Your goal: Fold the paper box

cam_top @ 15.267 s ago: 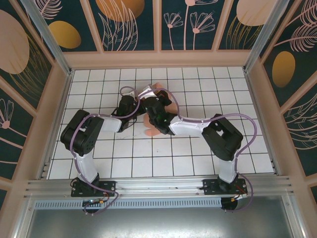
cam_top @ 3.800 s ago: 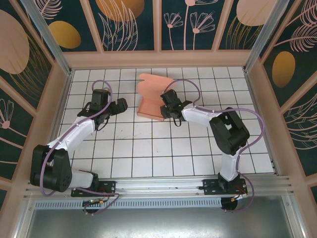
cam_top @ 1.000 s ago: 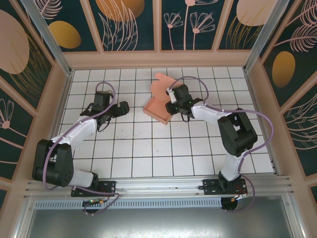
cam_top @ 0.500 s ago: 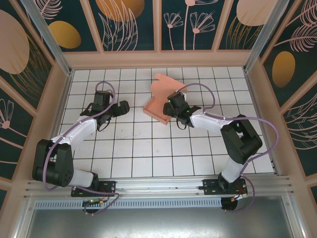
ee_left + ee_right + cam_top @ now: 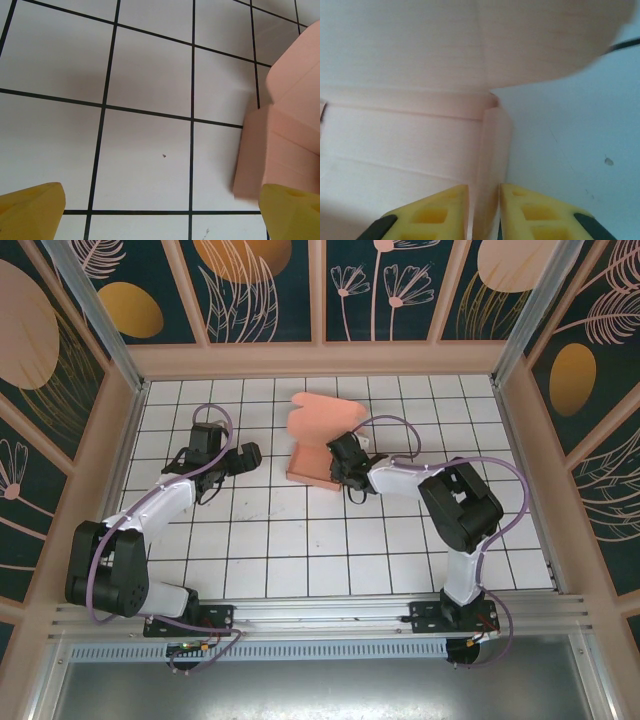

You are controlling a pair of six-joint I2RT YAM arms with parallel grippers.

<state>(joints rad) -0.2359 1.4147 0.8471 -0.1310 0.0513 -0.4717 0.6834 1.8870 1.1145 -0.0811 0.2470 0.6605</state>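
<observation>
The salmon-pink paper box (image 5: 318, 440) stands partly folded on the tiled floor at the back centre, its rounded lid flap raised. My right gripper (image 5: 343, 462) is at its right side wall. In the right wrist view both yellow fingers (image 5: 440, 212) straddle that thin upright side wall of the paper box (image 5: 492, 150), and the right gripper (image 5: 484, 212) is closing on it. My left gripper (image 5: 245, 455) hovers left of the box, apart from it, jaws wide open. The left wrist view has its yellow fingertips (image 5: 30, 210) at the bottom corners and the paper box (image 5: 280, 145) at the right edge.
A white tiled floor (image 5: 300, 540) with black grid lines is fenced by a pink wooden frame (image 5: 320, 360) at the back and sides. An aluminium rail (image 5: 320, 618) carries both arm bases at the near edge.
My right gripper opened, came down at the box's right side, and began closing on the side wall. The box turned slightly and its lid flap stands higher. The left arm rose, moved away from the box and opened its gripper.
</observation>
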